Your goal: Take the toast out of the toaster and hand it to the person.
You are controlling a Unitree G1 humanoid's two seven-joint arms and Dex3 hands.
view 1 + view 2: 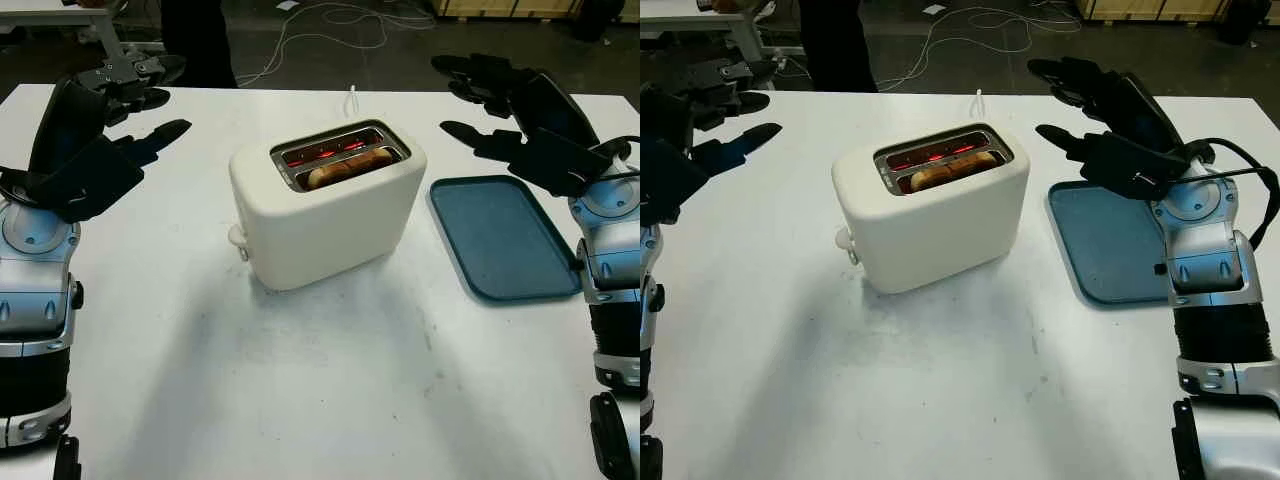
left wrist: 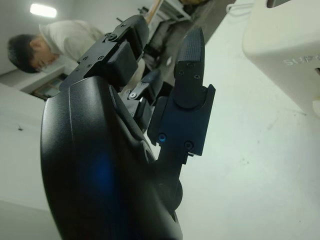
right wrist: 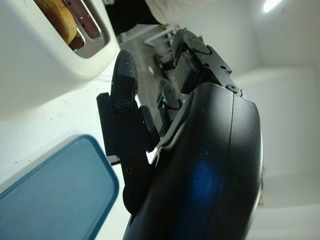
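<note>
I see 1 toaster (image 1: 325, 205) centre w/ 1 toast (image 1: 348, 166) in near slot, 1 tray (image 1: 505, 236) right. 2 hands: left hand (image 1: 105, 125) far-left, right hand (image 1: 520, 115) far-right, both empty, uncurled.

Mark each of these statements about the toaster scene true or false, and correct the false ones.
1. The toast sits in the toaster. True.
2. The right hand grips the toast. False: it is open, above the table near the blue tray.
3. The tray carries a slice of toast. False: nothing lies on it.
4. The toaster slots glow red. True.
5. The left hand is open, on the toaster's other side from the tray. True.
</note>
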